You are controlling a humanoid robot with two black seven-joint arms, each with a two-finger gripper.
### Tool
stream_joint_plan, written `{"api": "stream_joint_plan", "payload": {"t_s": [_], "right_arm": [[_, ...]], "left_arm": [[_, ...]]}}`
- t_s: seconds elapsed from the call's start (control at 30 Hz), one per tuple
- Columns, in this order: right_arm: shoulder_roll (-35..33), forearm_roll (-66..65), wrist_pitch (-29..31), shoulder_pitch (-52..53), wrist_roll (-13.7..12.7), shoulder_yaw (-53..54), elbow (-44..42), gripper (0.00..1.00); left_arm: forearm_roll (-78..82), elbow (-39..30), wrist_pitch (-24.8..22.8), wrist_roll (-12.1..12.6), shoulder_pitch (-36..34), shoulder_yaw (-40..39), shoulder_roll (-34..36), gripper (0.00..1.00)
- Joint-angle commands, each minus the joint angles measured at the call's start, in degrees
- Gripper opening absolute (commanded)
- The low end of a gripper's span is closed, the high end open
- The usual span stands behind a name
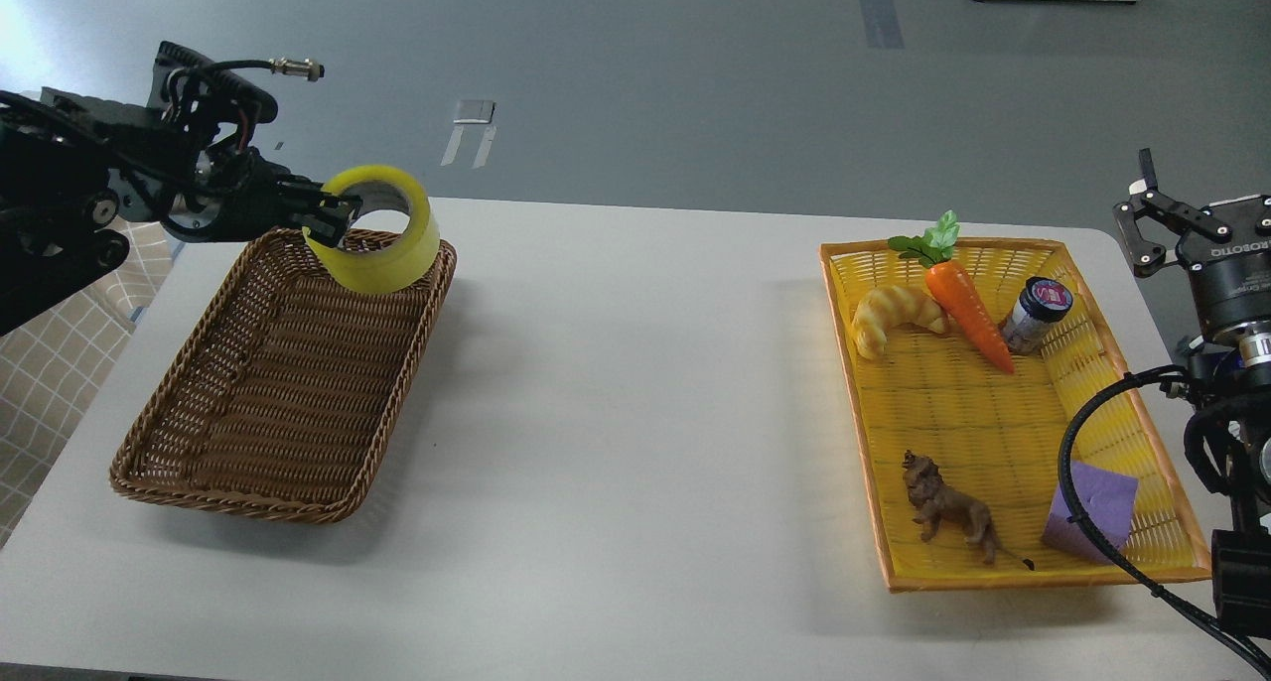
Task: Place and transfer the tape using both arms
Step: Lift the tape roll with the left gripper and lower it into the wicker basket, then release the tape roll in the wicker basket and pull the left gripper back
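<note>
Translucent yellow packing tape roll [382,232] pinched by left end effector [333,216] over brown wicker basket's [248,423] one o'clock corner, right end effector [1144,226] spread, at three o'clock.

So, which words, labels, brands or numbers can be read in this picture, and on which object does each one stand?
"ROBOTIQ": white letters on the black body of the right gripper, partly cut at the picture's edge.
Small jar in the yellow basket: its dark lid carries a red and white label, too small and blurred to read.
Tape, held by the left gripper: no print visible.
Nothing else carries readable text.
</note>
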Motion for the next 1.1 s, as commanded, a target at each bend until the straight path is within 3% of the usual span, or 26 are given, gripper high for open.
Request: {"api": "stream_joint_plan", "payload": {"t_s": [0.0,0.37,0.57,1.07], "right_arm": [[0.1,0.0,0.0,0.0,0.0,0.0,0.2,1.0],[0.4,0.0,0.0,-0.2,-0.1,0.0,0.3,1.0],[0.8,0.0,0.0,-0.7,-0.1,0.0,0.3,1.0],[1.0,0.0,0.0,-1.0,0.0,-0.2,0.3,1.0]], "left_arm": [[0.1,0.1,0.0,-0.6,0.2,2.8,2.0,0.0],[0.5,1.9,0.0,-0.5,7.1,6.2,2.3,0.0],[-0.1,5.3,0.0,-0.6,7.7,6.1,1.3,0.0],[-7.1,5.3,0.0,-0.3,7.7,5.5,1.1,0.0]]}}
